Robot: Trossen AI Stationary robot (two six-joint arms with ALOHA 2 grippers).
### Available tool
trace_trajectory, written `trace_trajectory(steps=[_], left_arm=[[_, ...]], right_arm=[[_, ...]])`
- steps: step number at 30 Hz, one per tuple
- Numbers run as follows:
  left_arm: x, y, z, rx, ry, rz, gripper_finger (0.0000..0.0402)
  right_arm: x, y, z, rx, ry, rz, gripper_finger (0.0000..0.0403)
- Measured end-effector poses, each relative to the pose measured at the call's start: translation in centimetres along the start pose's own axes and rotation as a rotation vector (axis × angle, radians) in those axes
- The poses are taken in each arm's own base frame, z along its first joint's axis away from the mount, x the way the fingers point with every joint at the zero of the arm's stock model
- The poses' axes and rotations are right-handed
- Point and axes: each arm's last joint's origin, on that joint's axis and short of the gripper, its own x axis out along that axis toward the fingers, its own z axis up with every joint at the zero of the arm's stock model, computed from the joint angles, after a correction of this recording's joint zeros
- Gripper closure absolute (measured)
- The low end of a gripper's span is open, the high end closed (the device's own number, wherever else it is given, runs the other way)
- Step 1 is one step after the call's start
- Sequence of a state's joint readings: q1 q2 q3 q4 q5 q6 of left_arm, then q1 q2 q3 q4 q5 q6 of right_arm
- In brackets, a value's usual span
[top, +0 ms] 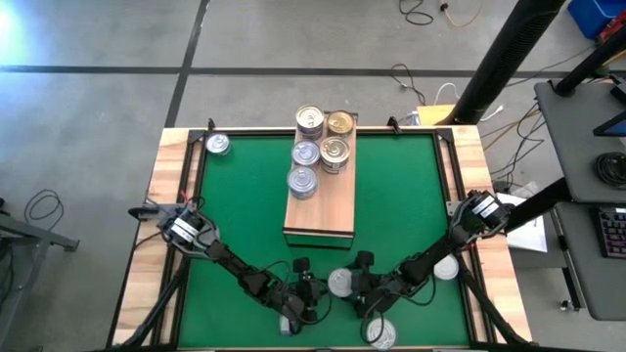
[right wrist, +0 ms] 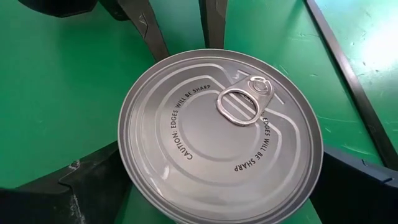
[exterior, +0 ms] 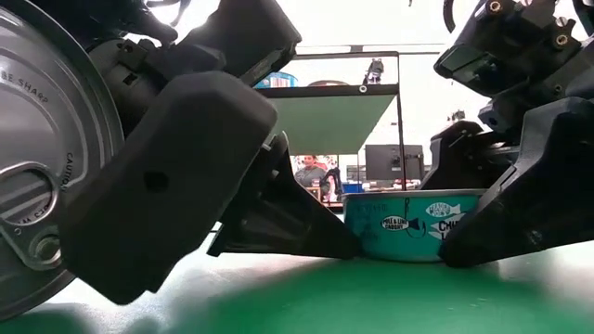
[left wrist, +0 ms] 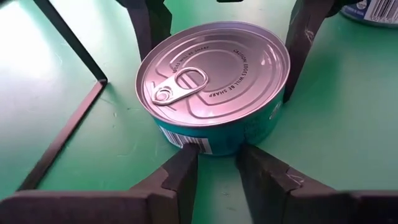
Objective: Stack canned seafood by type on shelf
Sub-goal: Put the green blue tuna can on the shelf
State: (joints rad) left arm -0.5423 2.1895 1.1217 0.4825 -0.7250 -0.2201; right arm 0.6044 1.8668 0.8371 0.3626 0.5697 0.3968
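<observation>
A silver-topped tin with a teal label [top: 341, 283] stands on the green mat near the table's near edge, between both grippers. My right gripper [right wrist: 221, 171] reaches in from the right and straddles it. My left gripper [left wrist: 217, 160] comes from the left, its fingers only narrowly apart, tips at the tin's wall. The shelf [top: 325, 217] lies mid-table with several tins [top: 306, 154] on its far half, two of them gold-topped [top: 339, 122]. Another tin [exterior: 37, 158] stands on edge beside my left arm, its lid facing the near edge. My left gripper touches the tin's side wall [left wrist: 186, 142] with both fingertips [left wrist: 185, 171], coming level from the table's left; the narrow gap between them faces the wall. The tin stays flat on the mat. My right gripper has the tin's wall between its two fingers [left wrist: 297, 43], one on each opposite side, coming low from the right. The lid [right wrist: 217, 143] fills the span between them. The tin stands upright on the mat [exterior: 408, 227].
Loose tins [top: 447, 267] lie at the far-left corner [top: 217, 145], at the right beside my right arm, and at the near edge [top: 381, 332]. A dark frame rims the green mat [top: 245, 215]. Cables and a desk lie beyond the table.
</observation>
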Motion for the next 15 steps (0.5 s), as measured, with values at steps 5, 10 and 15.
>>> trace_trajectory(steps=[5, 10, 15], left_arm=[[0.0, -0.1, 0.1, 0.068, 0.001, -0.010, 0.0299], [0.1, -0.2, 0.4, 0.124, 0.017, -0.014, 0.0299], [-0.3, -1.4, 3.2, 0.201, 0.027, -0.006, 0.0299]], right_arm=[[0.0, 0.1, 0.2, -0.024, -0.005, -0.011, 0.0020], [-0.3, 0.2, 0.6, -0.025, 0.020, -0.011, 0.0025], [-3.2, 0.6, 2.4, -0.030, 0.134, -0.024, 0.0026]])
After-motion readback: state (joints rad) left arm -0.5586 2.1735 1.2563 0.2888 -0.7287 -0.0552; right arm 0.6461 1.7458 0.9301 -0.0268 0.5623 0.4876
